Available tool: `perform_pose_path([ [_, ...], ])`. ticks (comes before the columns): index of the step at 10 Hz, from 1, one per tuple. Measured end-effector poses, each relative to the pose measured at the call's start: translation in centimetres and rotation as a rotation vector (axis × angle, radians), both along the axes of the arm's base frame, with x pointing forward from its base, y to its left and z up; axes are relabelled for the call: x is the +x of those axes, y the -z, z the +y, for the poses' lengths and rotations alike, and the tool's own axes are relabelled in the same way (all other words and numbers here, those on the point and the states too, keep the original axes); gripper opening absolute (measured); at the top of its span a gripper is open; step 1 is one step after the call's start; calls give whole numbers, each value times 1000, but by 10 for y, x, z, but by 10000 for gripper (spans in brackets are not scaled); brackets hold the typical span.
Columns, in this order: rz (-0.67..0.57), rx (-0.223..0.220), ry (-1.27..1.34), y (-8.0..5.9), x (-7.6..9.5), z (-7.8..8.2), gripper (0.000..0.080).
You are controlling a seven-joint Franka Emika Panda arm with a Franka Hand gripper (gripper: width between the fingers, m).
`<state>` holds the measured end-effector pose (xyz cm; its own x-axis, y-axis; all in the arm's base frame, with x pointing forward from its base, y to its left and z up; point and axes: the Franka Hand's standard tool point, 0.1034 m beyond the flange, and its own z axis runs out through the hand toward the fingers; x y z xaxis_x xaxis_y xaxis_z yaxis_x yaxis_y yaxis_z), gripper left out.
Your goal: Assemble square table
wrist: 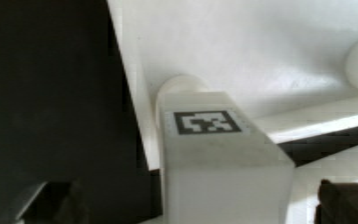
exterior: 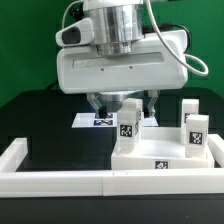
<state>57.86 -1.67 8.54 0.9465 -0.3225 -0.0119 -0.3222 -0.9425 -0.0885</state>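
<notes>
The pincer hangs over the square slab with its jaws spread wide; the two dark fingers stand on either side of the top of an upright leg block, one toward the exterior view's left of the block and one toward its right; in the wrist view the fingertips show as dark shapes flanking the leg block, with a gap visible between each tip and the block's sides, so the pincer grips nothing and does not appear to touch the block.

The leg block stands upright on the slab, near the slab's near corner on the exterior view's left, with a black-and-white tag facing the exterior camera and another tag on a side face seen from the wrist; the slab lies flat on the black tabletop, its near edge just behind the long white rail and carrying a small tag; a second leg block stands upright at the slab's side toward the exterior view's right, well apart from the pincer, and behind it a further white block shows; whether these rest on the slab or just beside it I cannot tell.

Beyond the slab, behind the pincer, the marker board lies flat on the tabletop.
</notes>
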Motion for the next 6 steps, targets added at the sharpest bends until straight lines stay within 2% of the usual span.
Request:
perform_pose_path([
  [2, 10, -3, 0, 6, -2, 1, 649],
  [3, 11, -3, -1, 6, -2, 1, 622],
  [5, 11, -5, -7, 6, -2, 0, 332],
  [6, 12, -8, -12, 6, -2, 0, 332],
])
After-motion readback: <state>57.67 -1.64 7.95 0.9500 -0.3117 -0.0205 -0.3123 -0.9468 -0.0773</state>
